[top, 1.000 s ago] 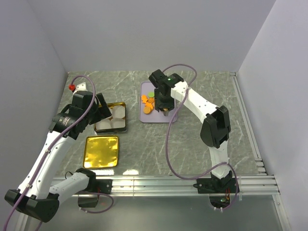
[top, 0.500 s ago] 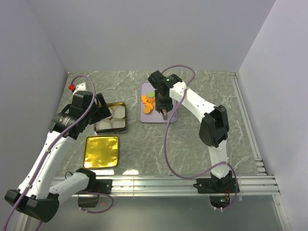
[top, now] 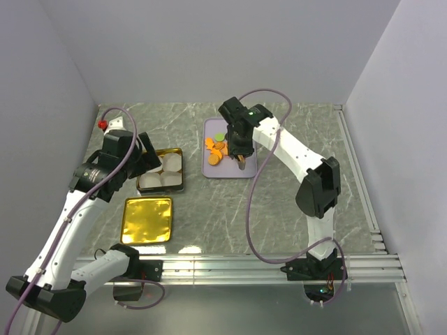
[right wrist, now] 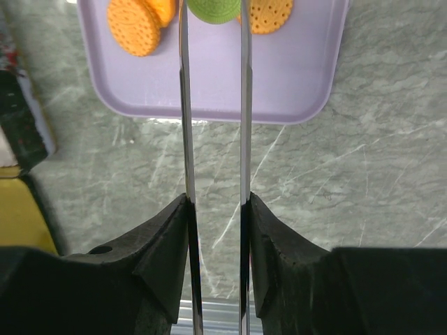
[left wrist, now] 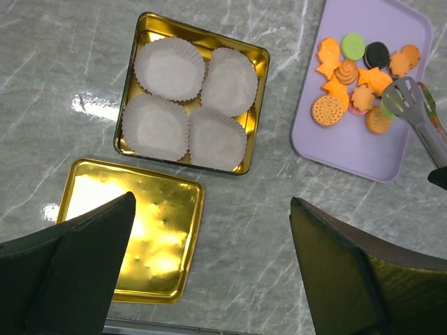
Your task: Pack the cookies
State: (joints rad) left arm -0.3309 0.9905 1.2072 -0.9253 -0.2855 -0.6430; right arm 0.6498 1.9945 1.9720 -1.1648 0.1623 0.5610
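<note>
The cookies (left wrist: 353, 75), orange, black and lime green, lie bunched on a lilac tray (left wrist: 349, 146), which also shows in the top view (top: 248, 169). My right gripper (right wrist: 215, 202) is shut on a pair of metal tongs (right wrist: 184, 105). The tong arms reach over the tray and close on either side of a lime green cookie (right wrist: 213, 8). From the left wrist, the tong head (left wrist: 407, 98) sits at the right end of the cookie pile. My left gripper (left wrist: 213, 200) hangs open and empty above the table, near the gold tin (left wrist: 260, 105).
The gold tin holds several white paper cups (left wrist: 170, 68). Its gold lid (left wrist: 136, 241) lies flat in front of it. Grey walls close in the table on the left, back and right, and a metal rail (top: 230, 266) runs along the near edge.
My right gripper has squeezed the tongs narrower and shifted slightly over the tray, its elbow swinging right. The left arm has barely moved.
</note>
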